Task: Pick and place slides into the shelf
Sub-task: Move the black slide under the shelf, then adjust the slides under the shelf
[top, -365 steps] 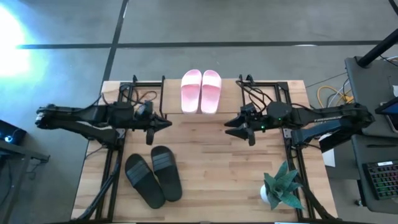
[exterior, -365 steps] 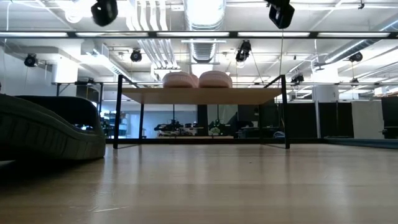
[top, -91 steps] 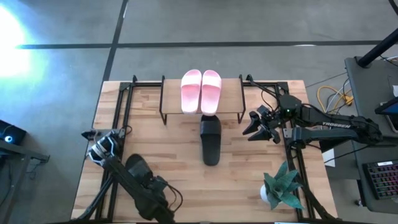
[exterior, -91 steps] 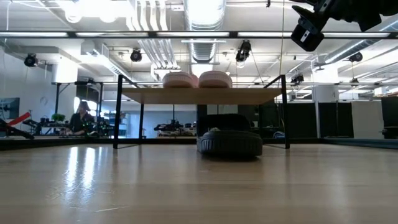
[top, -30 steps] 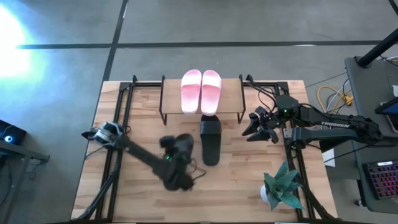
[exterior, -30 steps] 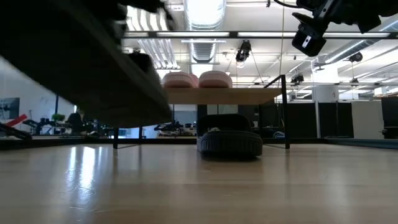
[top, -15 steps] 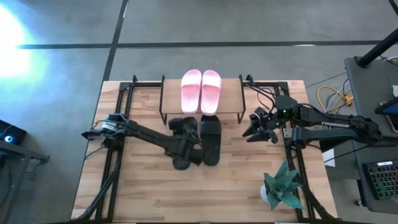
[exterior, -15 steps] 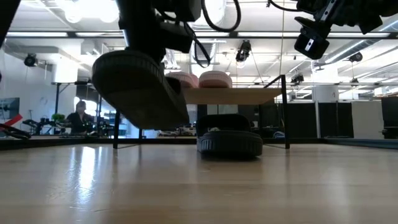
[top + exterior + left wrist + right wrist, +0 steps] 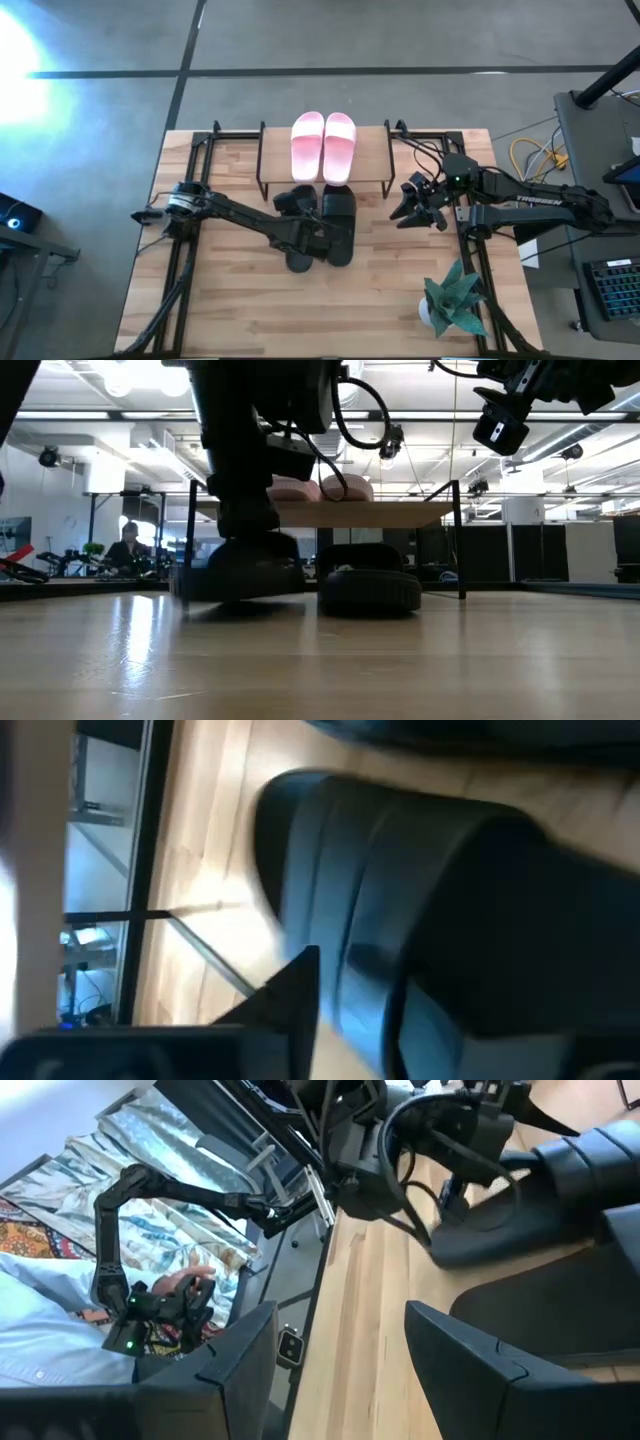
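Setting the second matte black slide [image 9: 300, 255] beside its mate [image 9: 339, 225] before the wood-topped shelf [image 9: 275, 152], my left gripper [image 9: 305, 238] straddles it, grip unclear; right gripper [image 9: 408, 210] hovers spread.

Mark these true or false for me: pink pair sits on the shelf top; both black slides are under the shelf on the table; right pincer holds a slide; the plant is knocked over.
1. The pink slides sit on the shelf top. True.
2. Both black slides lie on the table, toes under the shelf. True.
3. The right pincer holds a slide. False: it is open and empty, beside the shelf.
4. The plant is knocked over. False: it stands upright near the table's corner.
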